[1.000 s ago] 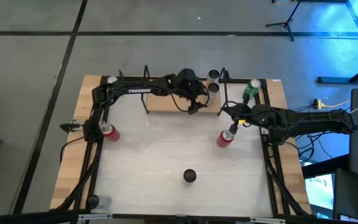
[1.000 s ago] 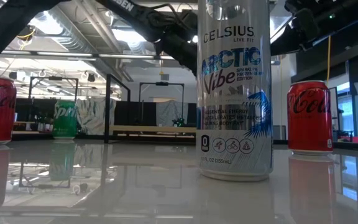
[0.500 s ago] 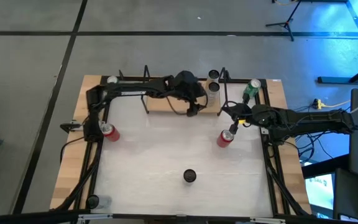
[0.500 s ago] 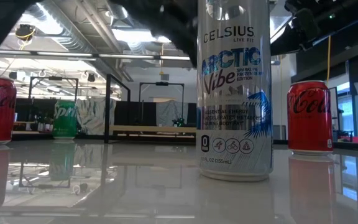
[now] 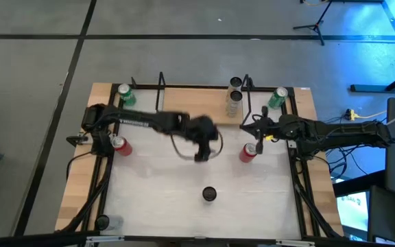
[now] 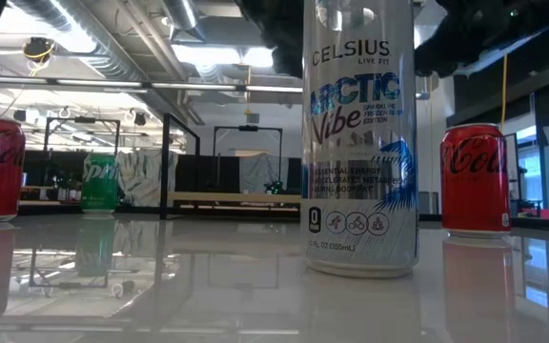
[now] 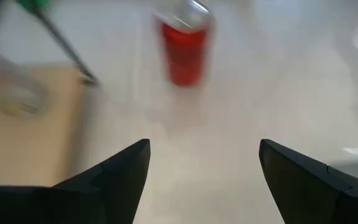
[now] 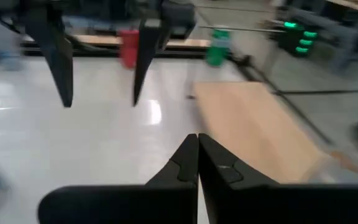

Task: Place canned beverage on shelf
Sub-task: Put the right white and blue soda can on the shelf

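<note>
Left hand [image 5: 199,155] open and empty over table [image 5: 156,185], right hand [image 5: 260,128] closed beside shelf [image 5: 190,106]

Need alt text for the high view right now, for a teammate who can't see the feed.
Overhead view: the left gripper hangs open and empty over mid-table, off the shelf, where two silver cans stand at the right end. The right gripper sits shut by a red can; other cans dot the table.

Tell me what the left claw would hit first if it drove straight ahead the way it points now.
Probably the red can: in its wrist view it stands ahead of the open left claw, slightly off centre, with bare white table between. Depth is unclear, so it might pass beside it.
</note>
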